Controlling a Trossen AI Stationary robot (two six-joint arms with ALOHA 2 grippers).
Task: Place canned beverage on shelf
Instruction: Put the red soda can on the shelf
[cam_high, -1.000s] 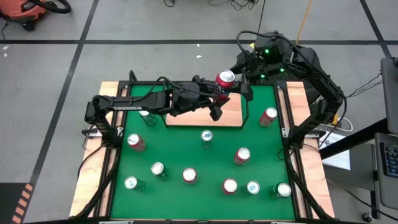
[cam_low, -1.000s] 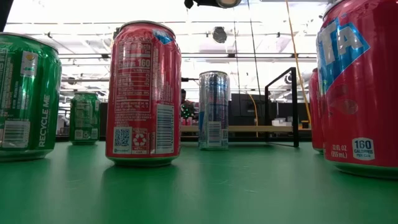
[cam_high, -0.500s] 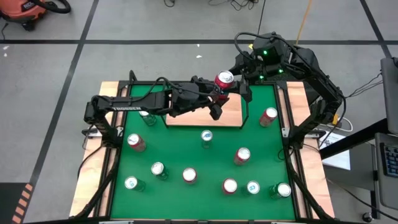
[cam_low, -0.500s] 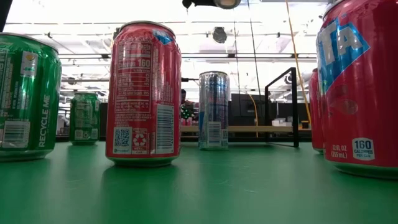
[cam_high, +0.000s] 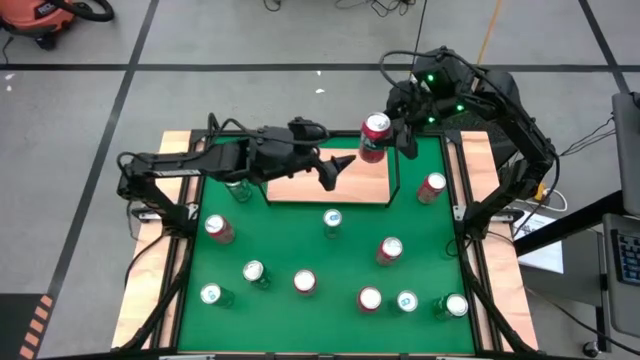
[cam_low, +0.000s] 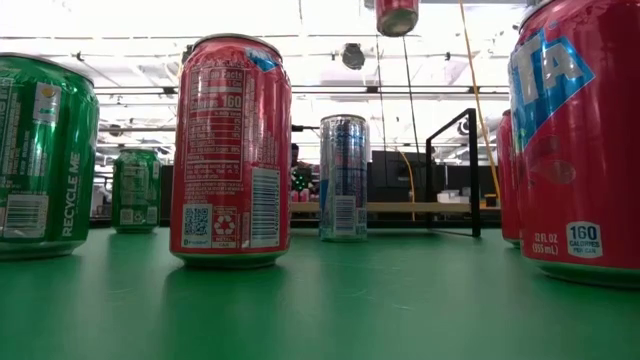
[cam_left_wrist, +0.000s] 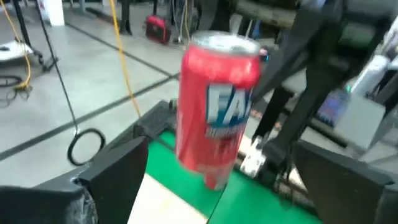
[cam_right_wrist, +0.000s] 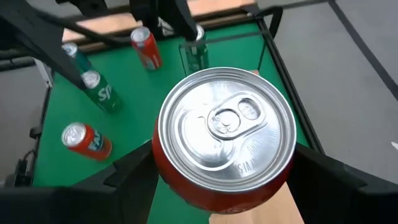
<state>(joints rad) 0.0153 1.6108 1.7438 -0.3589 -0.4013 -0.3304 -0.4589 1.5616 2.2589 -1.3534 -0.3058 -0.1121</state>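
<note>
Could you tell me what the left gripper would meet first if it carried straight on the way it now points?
Probably the red aluminium can held by the right gripper: it sits dead ahead between the open left gripper's fingers, though depth is hard to judge.

A red canned beverage (cam_high: 375, 136) with a silver top and white lettering hangs upright in the air over the far right corner of the shelf (cam_high: 300, 188), a flat light-wood board edged by a thin black rail at the bench's far middle.
</note>
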